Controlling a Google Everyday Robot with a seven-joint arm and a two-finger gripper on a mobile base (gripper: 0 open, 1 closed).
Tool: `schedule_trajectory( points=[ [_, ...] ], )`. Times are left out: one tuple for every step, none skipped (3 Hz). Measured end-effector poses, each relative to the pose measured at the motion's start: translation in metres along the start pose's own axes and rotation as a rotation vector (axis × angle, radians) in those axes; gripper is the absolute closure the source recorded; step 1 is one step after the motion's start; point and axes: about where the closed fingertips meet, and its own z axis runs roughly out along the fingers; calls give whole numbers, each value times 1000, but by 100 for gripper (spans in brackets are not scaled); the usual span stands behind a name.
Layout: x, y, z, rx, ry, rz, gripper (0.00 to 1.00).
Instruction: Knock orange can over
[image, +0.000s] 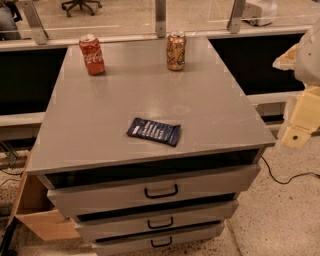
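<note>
The orange can (176, 51) stands upright near the far edge of the grey cabinet top (210, 105), well right of the middle of that edge. It is golden-orange with pale markings and a silver top. My gripper (299, 122) is part of the cream-coloured arm at the right edge of the view. It hangs beside the cabinet's right front corner, off the top and well away from the can.
A red Coca-Cola can (92, 54) stands upright at the far left of the top. A dark blue snack packet (153, 131) lies flat near the front middle. Three drawers (160, 191) sit slightly open below. A railing and glass panel run behind the cabinet.
</note>
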Motion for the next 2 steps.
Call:
schedule_trajectory(
  points=[
    [0,-4,0,8,-5,3,0],
    [4,-51,11,65,-62,41,0]
  ],
)
